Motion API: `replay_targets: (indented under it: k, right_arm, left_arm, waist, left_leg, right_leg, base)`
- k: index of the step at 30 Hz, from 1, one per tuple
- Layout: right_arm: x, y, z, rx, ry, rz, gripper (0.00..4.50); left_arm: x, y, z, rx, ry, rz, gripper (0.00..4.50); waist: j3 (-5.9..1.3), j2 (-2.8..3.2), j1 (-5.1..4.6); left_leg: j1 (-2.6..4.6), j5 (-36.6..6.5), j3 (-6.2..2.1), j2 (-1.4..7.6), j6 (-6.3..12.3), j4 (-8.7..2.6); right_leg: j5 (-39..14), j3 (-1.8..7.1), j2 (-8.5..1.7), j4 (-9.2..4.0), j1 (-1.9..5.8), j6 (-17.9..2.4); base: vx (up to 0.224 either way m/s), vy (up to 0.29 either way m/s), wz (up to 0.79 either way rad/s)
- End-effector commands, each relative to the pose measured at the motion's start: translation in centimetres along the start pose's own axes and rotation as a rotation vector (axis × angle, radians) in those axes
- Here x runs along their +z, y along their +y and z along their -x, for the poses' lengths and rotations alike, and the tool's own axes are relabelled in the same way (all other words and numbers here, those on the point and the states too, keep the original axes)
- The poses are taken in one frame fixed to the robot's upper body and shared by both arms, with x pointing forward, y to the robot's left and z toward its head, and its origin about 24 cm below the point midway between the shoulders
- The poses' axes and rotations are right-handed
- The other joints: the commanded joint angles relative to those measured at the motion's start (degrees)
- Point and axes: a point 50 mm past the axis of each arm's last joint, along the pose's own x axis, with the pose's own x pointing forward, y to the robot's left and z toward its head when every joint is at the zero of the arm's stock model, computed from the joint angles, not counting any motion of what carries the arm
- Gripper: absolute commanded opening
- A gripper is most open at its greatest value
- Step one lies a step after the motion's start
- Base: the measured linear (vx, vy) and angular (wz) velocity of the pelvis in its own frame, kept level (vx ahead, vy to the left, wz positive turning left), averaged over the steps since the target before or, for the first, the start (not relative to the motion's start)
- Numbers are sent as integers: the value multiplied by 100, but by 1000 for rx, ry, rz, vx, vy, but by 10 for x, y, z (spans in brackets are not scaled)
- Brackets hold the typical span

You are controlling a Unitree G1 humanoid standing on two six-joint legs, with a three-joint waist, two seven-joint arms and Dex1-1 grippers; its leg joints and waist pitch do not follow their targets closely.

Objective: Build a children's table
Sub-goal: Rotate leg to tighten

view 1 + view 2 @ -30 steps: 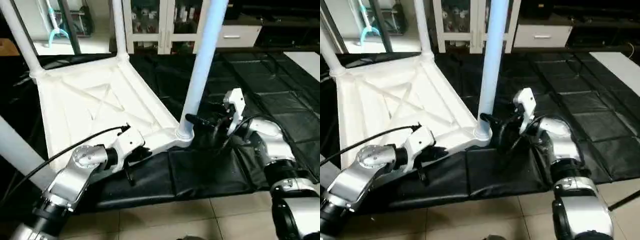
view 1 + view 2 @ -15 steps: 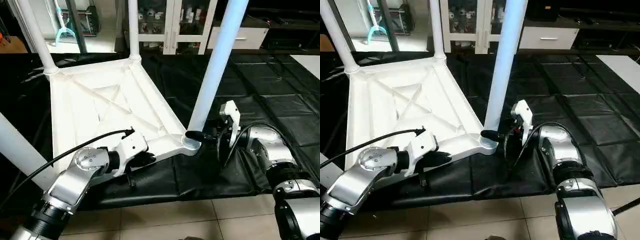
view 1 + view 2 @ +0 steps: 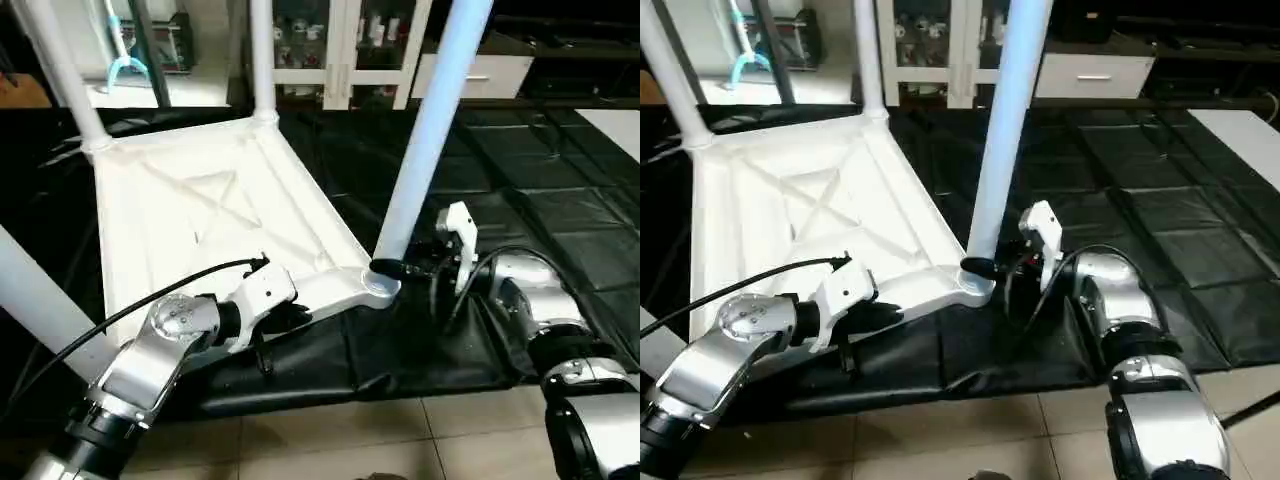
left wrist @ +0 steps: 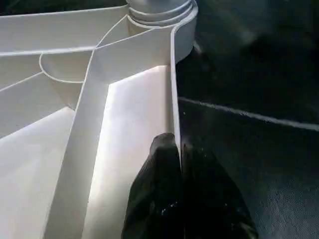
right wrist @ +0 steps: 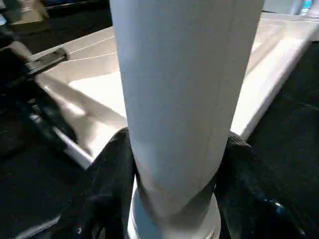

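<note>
Jaws first: the left gripper (image 4: 179, 164) is pinched shut on the thin near rim of the table top (image 3: 190, 215), steadying it as before. The right gripper (image 5: 172, 169) has drawn its two black fingers (image 5: 107, 179) in around the base of the near-right leg (image 3: 430, 120); a second ago they stood wider and a little off the tube, and now in the right wrist view they sit on either side of it, touching or nearly so, just above the collar where the leg enters its corner socket (image 3: 378, 285).

The top lies upside down on the black mat (image 3: 520, 200), its diagonal ribs facing up. Three more legs rise from the other corners: the near-left leg (image 3: 35, 300) beside the left forearm, the far-left leg (image 3: 60, 70) and the far-right leg (image 3: 262, 55).

Since all four legs appear to be standing in their sockets, the closing grip most likely means this last leg is about to be pressed or twisted home. Beyond the mat stands a white glass-door cabinet (image 3: 340, 50).
</note>
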Motion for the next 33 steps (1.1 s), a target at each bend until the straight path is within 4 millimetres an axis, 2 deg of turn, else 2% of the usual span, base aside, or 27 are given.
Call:
replay_targets:
  k: [1,2,3,4,5,7,8,9,10,11,12,13,14,15,18,19,20,22,23,25,26,27,29,30,31,32,33]
  right_arm:
    - [-22,-8,1,-252,67,-83,191]
    - [-28,-8,-5,-352,62,-113,190]
    - [-31,-7,-9,-414,63,-130,190]
    - [-31,-7,-9,-414,63,-130,189]
    - [-36,-6,-18,-521,59,-170,189]
    - [-39,-4,-25,-582,64,-194,189]
    - [-41,0,-35,-634,65,-231,189]
    - [-43,6,-47,-676,62,-267,188]
    - [-43,10,-56,-698,58,-290,188]
    - [-43,15,-64,-706,53,-308,188]
    - [-41,21,-75,-703,52,-311,188]
    - [-39,27,-83,-691,50,-308,188]
    - [-34,34,-94,-633,42,-278,188]
    - [-30,36,-97,-598,16,-266,188]
    - [-22,37,-99,-517,-43,-268,188]
    - [-18,37,-98,-455,-83,-265,188]
    - [-15,36,-96,-414,-107,-247,244]
    - [-11,29,-85,-382,-106,-162,258]
    - [-4,17,-65,-322,-115,-73,265]
    - [1,14,-58,-293,-126,-49,296]
    - [7,9,-47,-228,-138,-21,296]
    - [11,7,-39,-179,-139,15,304]
    - [14,5,-32,-155,-132,44,322]
    - [17,1,-20,-119,-109,81,322]
    - [19,-1,-12,-87,-98,96,322]
    - [20,-2,-7,-63,-89,100,322]
    - [20,-2,-3,-42,-82,101,322]
  left_arm:
    - [8,-5,-11,-18,-17,-4,0]
    - [7,-3,-18,27,13,38,0]
    - [6,-1,-23,64,36,61,0]
    - [6,-1,-23,64,36,61,0]
    - [5,7,-31,147,72,103,0]
    - [5,13,-37,215,93,140,0]
    - [5,17,-40,258,108,165,0]
    - [9,24,-48,331,110,210,0]
    - [13,28,-54,374,106,234,0]
    - [17,31,-60,408,99,248,0]
    - [22,33,-66,424,94,249,0]
    - [26,33,-70,424,91,245,0]
    - [32,33,-73,409,80,230,0]
    - [33,33,-72,401,74,219,0]
    - [32,34,-68,382,60,207,0]
    - [30,34,-65,365,50,173,0]
    - [27,33,-63,344,45,143,0]
    - [19,29,-55,272,39,107,0]
    - [9,22,-39,164,15,44,0]
    - [7,19,-33,124,6,15,0]
    - [3,14,-21,56,-10,-28,0]
    - [1,10,-13,9,-19,-35,0]
    - [0,8,-7,-23,-20,-44,0]
    - [-2,6,3,-60,-12,-66,0]
    - [-4,5,9,-82,-3,-81,0]
    - [-5,5,13,-95,3,-89,0]
    - [-5,5,15,-106,7,-94,0]
  waist:
    - [-335,9,-9]
    - [-338,23,-35]
    - [-337,9,-56]
    - [-336,13,-59]
    - [-331,22,-67]
    - [-333,33,-73]
    - [-348,21,-66]
    - [-337,47,-73]
    - [-304,49,-90]
    - [-318,54,-77]
    - [-324,31,-46]
    - [-316,32,-33]
    - [-296,32,-31]
    - [-314,28,-22]
    - [-339,38,-23]
    - [-341,35,-25]
    - [-343,33,-29]
    - [-354,40,-44]
    - [-358,50,-63]
    - [-363,47,-83]
    - [-365,101,-96]
    - [-372,94,-124]
    - [-400,131,-87]
    - [-403,136,-79]
    - [-426,146,-40]
    - [-418,143,-35]
    - [-418,139,-33]
  left_leg:
    - [2,-954,81,-13,398,-353]
    - [2,-993,71,-23,285,-358]
    - [-2,-1023,75,-28,239,-357]
    - [8,-1048,74,-28,193,-357]
    - [25,-1211,76,-49,129,-354]
    - [32,-1262,68,-61,91,-357]
    - [35,-1310,58,-58,86,-358]
    - [18,-1319,63,-70,85,-359]
    - [49,-1464,82,-94,66,-364]
    - [101,-1581,67,-90,5,-356]
    - [131,-1708,81,-100,32,-367]
    - [136,-1762,80,-97,41,-374]
    - [132,-1916,64,-90,58,-393]
    - [100,-1938,36,-80,56,-410]
    - [65,-1759,30,-69,100,-419]
    - [53,-1707,33,-65,158,-423]
    - [37,-1686,30,-63,180,-422]
    - [18,-1565,30,-45,264,-423]
    - [-27,-1474,20,-45,306,-424]
    - [-77,-1359,2,-33,360,-432]
    - [-19,-1258,3,-6,401,-422]
    - [-31,-1216,18,0,431,-416]
    - [3,-829,31,21,544,-393]
    - [8,-710,41,21,588,-388]
    - [30,-527,53,18,678,-359]
    - [23,-406,61,14,786,-362]
    - [26,-388,66,8,821,-358]
  right_leg:
    - [-992,163,-265,-439,378,-1474]
    - [-1174,164,-268,-453,384,-1396]
    - [-1260,166,-265,-464,383,-1352]
    - [-1348,167,-266,-475,375,-1316]
    - [-1610,162,-248,-517,345,-1204]
    - [-1700,155,-244,-533,338,-1163]
    - [-1725,149,-243,-532,348,-1131]
    - [-1712,152,-236,-535,340,-1111]
    - [-1919,142,-211,-601,277,-1025]
    - [-2025,128,-213,-591,267,-977]
    - [-1935,138,-197,-617,251,-977]
    - [-1954,134,-202,-619,246,-966]
    - [-2103,120,-210,-631,256,-930]
    - [-2129,112,-239,-613,309,-889]
    - [-1781,128,-244,-580,339,-948]
    - [-1651,129,-251,-577,350,-1007]
    - [-1629,129,-258,-570,364,-1023]
    - [-1552,132,-277,-568,380,-1102]
    - [-1429,135,-287,-542,420,-1160]
    - [-1290,135,-299,-511,468,-1211]
    - [-1026,137,-292,-494,435,-1365]
    - [-891,149,-285,-473,439,-1439]
    - [-251,146,-269,-390,432,-1659]
    - [-92,145,-260,-378,427,-1704]
    - [280,147,-255,-332,430,-1802]
    - [555,140,-236,-314,419,-1860]
    - [622,140,-233,-310,423,-1877]
  base:
    - [0,0,0]
    - [0,0,0]
    - [0,0,0]
    - [0,0,0]
    - [0,0,0]
    - [0,0,0]
    - [0,0,0]
    - [0,0,0]
    - [0,0,0]
    - [0,0,0]
    - [0,0,0]
    - [0,0,0]
    - [0,0,0]
    - [0,0,0]
    - [0,0,0]
    - [0,0,0]
    - [0,0,0]
    - [0,0,0]
    - [0,0,0]
    - [0,0,0]
    - [0,0,0]
    - [0,0,0]
    - [0,0,0]
    - [0,0,0]
    - [0,0,0]
    - [0,0,0]
    - [0,0,0]
